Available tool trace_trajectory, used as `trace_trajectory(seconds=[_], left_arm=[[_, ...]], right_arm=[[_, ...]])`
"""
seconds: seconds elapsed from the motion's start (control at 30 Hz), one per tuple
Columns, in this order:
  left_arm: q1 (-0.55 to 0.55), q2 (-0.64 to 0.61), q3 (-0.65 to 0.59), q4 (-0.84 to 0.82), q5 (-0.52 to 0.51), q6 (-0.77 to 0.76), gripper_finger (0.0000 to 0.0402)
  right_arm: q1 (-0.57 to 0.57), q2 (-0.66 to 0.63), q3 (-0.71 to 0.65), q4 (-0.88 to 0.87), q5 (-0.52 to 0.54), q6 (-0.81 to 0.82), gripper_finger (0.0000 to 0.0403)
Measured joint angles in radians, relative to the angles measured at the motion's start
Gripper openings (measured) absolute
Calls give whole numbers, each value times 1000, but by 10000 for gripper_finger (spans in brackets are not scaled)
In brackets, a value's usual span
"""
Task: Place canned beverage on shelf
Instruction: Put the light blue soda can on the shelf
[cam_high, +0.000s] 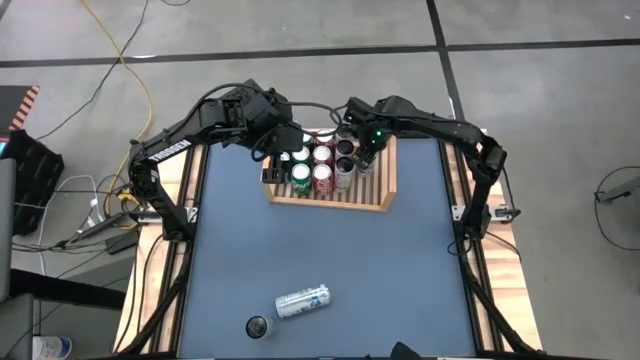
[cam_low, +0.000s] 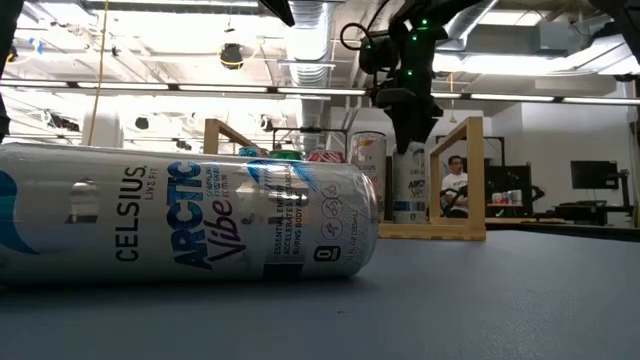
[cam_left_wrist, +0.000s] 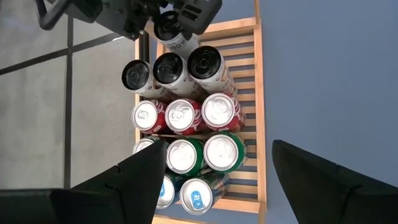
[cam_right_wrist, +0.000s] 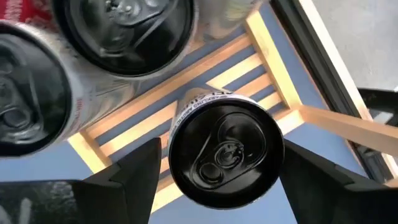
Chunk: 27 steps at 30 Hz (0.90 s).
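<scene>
The wooden shelf (cam_high: 340, 198) stands at the table's far middle and holds rows of upright green, red and black-topped cans (cam_left_wrist: 181, 115). A black-topped can (cam_right_wrist: 225, 152) stands upright on the shelf's slats (cam_right_wrist: 249, 68), to the right of the filled rows. My right gripper (cam_right_wrist: 221, 168) is open above it, pointing down. One finger is on each side of its top, and a thin gap shows at each. My left gripper (cam_left_wrist: 217, 155) hangs open above the shelf's left part (cam_high: 285, 150), with nothing between its fingers.
A white Celsius can (cam_high: 302, 301) lies on its side near the table's front edge, filling the foreground in the low view (cam_low: 190, 220). A black-topped can (cam_high: 259, 326) stands upright beside it. The shelf's right part (cam_high: 380, 175) shows bare slats.
</scene>
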Motion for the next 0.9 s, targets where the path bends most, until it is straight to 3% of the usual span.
trace_trajectory(seconds=[0.2, 0.63, 0.9], left_arm=[[0, 0, 0, 0, 0, 0, 279], [0, 0, 0, -1, 0, -15, 279], [0, 0, 0, -2, 0, -24, 279]], right_arm=[[2, 0, 16, -5, -15, -138, 299], [18, -2, 139, -101, -11, -713, 300], [4, -2, 136, -97, -10, -833, 300]])
